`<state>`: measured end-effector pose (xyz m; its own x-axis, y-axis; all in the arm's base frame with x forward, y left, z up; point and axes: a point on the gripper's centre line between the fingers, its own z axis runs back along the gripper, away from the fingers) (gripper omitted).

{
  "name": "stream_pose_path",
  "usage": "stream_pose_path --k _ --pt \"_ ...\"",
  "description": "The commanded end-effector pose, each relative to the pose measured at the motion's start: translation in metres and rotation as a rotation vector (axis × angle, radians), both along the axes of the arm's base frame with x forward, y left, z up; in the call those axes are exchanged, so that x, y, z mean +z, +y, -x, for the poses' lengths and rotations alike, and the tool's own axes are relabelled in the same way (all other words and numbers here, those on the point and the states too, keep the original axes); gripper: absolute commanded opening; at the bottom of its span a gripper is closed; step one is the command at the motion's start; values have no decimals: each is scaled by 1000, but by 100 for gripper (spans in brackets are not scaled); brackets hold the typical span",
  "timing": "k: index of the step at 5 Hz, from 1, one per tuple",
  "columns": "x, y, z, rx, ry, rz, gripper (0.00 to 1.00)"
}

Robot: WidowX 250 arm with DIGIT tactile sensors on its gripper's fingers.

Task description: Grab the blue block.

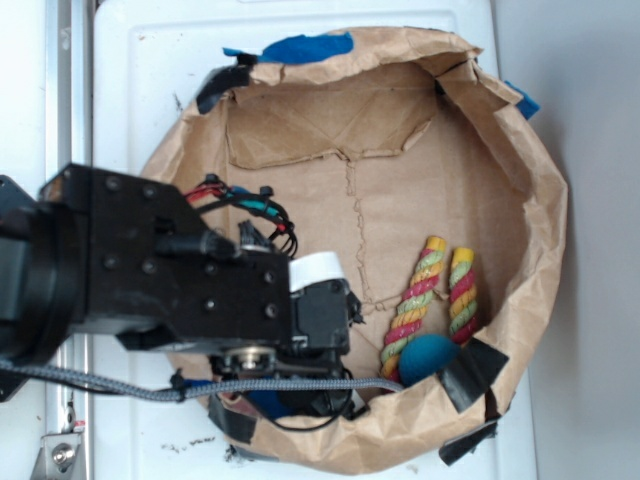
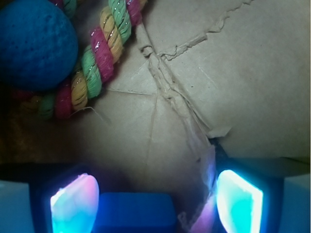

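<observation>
On the left of the exterior view, our arm (image 1: 150, 265) reaches in over the rim of the brown paper bag (image 1: 540, 230) that lies open on the white table (image 1: 150, 80). The hand (image 1: 300, 390) hangs low near the bag's bottom edge, and a sliver of the blue block (image 1: 265, 402) shows just under it. Moving right, the bag's creased floor is bare in the middle. Further right lies the striped rope toy (image 1: 430, 300), with the teal ball (image 1: 428, 360) at its lower end, well apart from the hand.

In the wrist view, from the left: one glowing fingertip (image 2: 75, 204), then the blue block (image 2: 135, 211) low in the gap, then the other fingertip (image 2: 239, 201). The hand (image 2: 156, 204) is spread wide, with nothing gripped yet. The block sits closer to the left-hand fingertip than to the other, leaving a clear gap on the far side. The ball (image 2: 36, 43) and rope toy (image 2: 97, 58) sit in the upper left, away from the fingers.

To do this well, we judge that we should nudge sideways to centre the block, then settle down fully so the pads meet its flat faces rather than a sloped edge. We should close slowly, since the torn paper seam (image 2: 194, 131) beside the right-hand fingertip could get pinched in with it.
</observation>
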<state>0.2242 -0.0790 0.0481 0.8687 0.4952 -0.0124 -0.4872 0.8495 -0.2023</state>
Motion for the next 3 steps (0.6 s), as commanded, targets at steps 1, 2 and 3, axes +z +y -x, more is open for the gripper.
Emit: stream_pose_path --k 1,2,3 --pt "9 -2 2 -44 -8 15 100" --pt "21 6 -9 -3 -27 28 100" --pt "24 10 -17 24 -29 35 100"
